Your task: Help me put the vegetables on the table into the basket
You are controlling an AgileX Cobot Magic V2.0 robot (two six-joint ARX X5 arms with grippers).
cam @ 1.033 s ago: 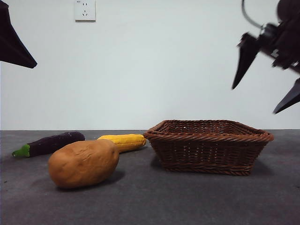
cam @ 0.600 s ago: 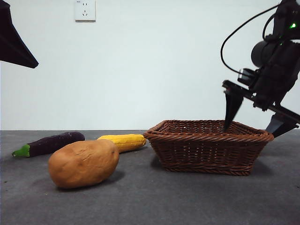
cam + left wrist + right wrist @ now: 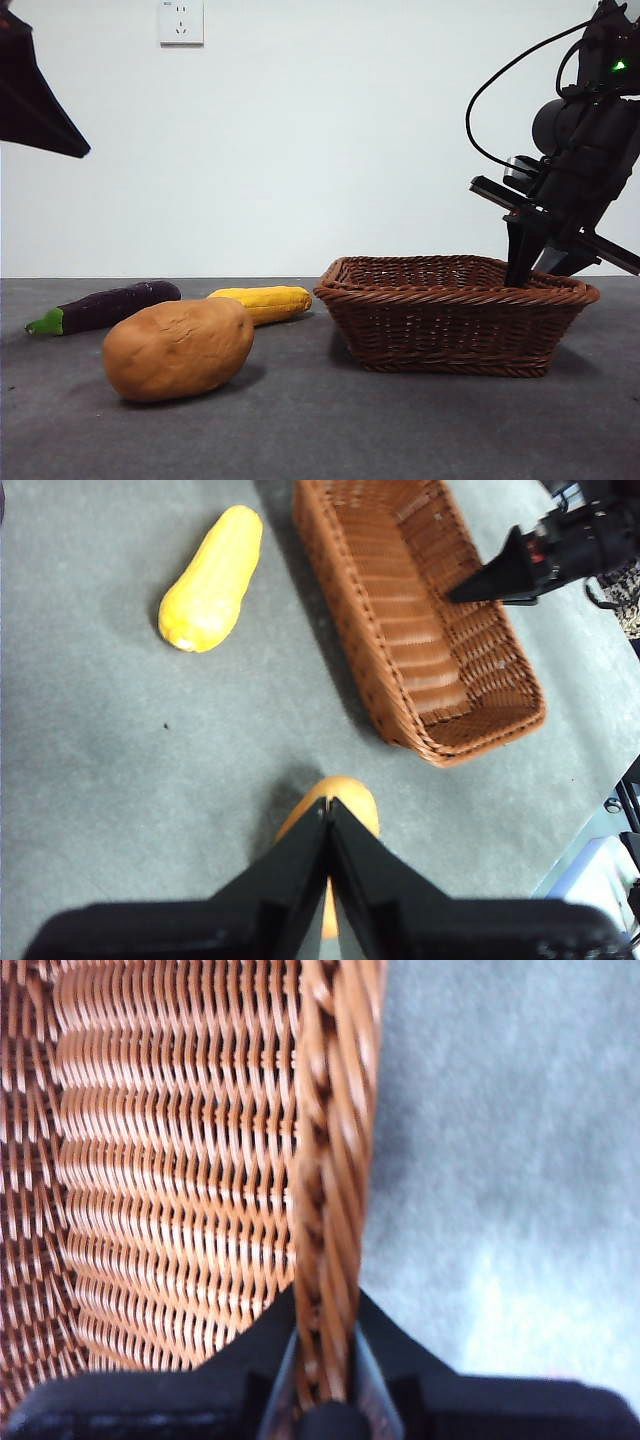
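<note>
The basket [image 3: 457, 312] stands on the table [image 3: 400, 430] at the right. My right gripper [image 3: 533, 268] is at its far right rim, shut on the braided rim [image 3: 335, 1160], one jaw inside and one outside. The potato [image 3: 178, 348] lies front left, with the eggplant [image 3: 105, 306] and the corn [image 3: 262, 301] behind it. My left gripper [image 3: 328, 808] hangs high above the potato [image 3: 348, 792], jaws shut with nothing between them. The left wrist view also shows the corn [image 3: 212, 578], the basket [image 3: 420, 610] and the right gripper [image 3: 500, 575].
A white wall with a socket [image 3: 181, 21] stands behind the table. My left gripper's black tip [image 3: 72, 146] shows at the top left corner. The table's edge [image 3: 590, 820] runs just beyond the basket's short end.
My right gripper has come down from high on the right onto the basket's rim and shut on it. The basket has slid slightly to the right. The vegetables lie as before.
</note>
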